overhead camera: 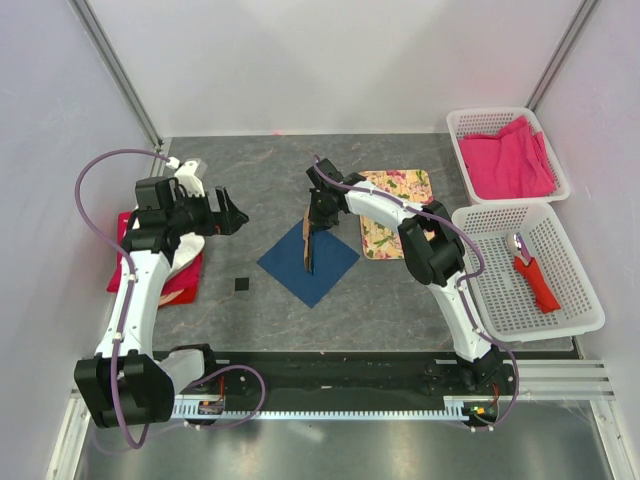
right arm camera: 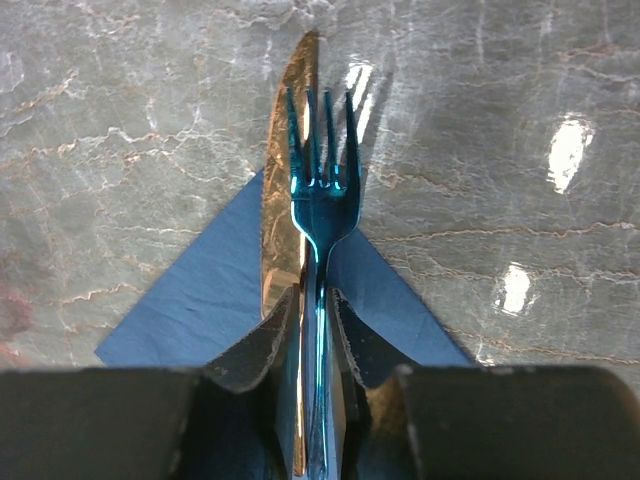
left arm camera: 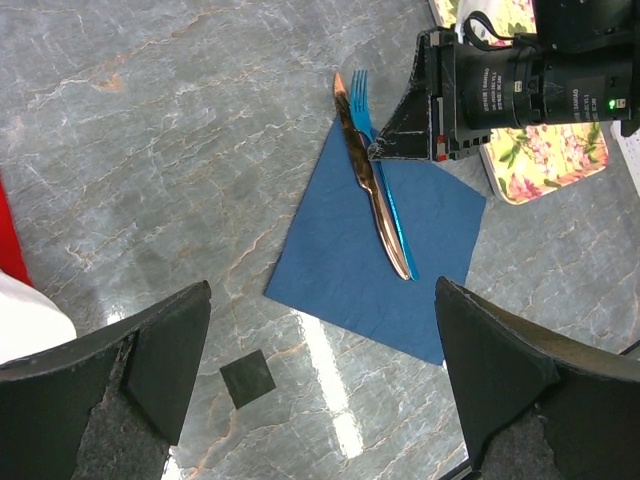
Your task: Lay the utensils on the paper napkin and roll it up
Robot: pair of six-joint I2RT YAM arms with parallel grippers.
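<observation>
From above, finds right end effector [overhead camera: 318, 225] low over napkin [overhead camera: 290, 275], left end effector [overhead camera: 235, 213] gaping, empty. From left wrist, shows fork [left arm camera: 398, 222] beside copper knife [left arm camera: 372, 190] on napkin, tips overhanging worktop [left arm camera: 180, 150]. From right wrist, catches jaws slightly parted astride fork handle: placing looks done. Needs withdrawing, then rolling.

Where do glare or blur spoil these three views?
Right wrist: white reflected spots on the grey marble-patterned tabletop, glints on the shiny blue fork and copper-coloured knife. Left wrist: a pale streak of glare on the tabletop beside the dark blue paper napkin. Top external: even light, nothing blown out.
</observation>
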